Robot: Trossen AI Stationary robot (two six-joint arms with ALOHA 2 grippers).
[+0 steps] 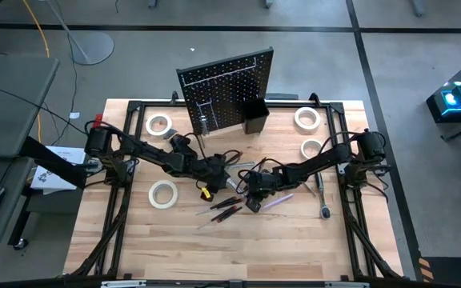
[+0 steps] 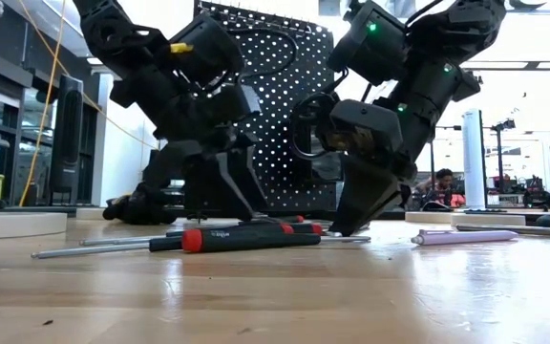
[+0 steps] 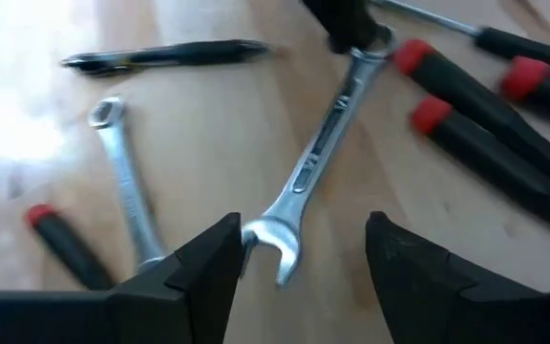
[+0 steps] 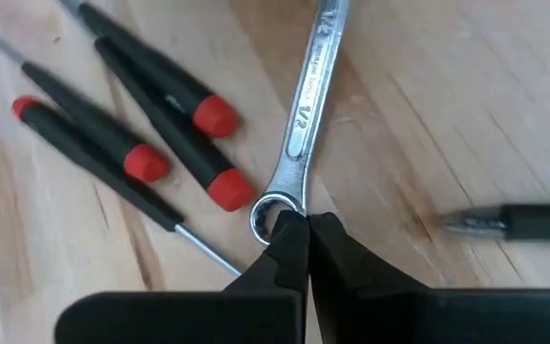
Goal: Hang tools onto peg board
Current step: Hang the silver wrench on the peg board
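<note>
A silver wrench (image 4: 306, 115) lies flat on the wooden table (image 1: 294, 240) near its middle, in front of the upright black peg board (image 1: 226, 88) at the far edge. The right gripper (image 4: 299, 234) has its fingers pressed together, pinching the wrench's ring end. The left gripper (image 3: 299, 258) stands with fingers apart, straddling the wrench's open-jawed end without clamping it. Red-capped dark screwdrivers (image 4: 151, 115) lie just beside the wrench, a second wrench (image 3: 127, 186) rests to the other side, and white tape rolls (image 1: 163, 194) sit farther out on the table.
</note>
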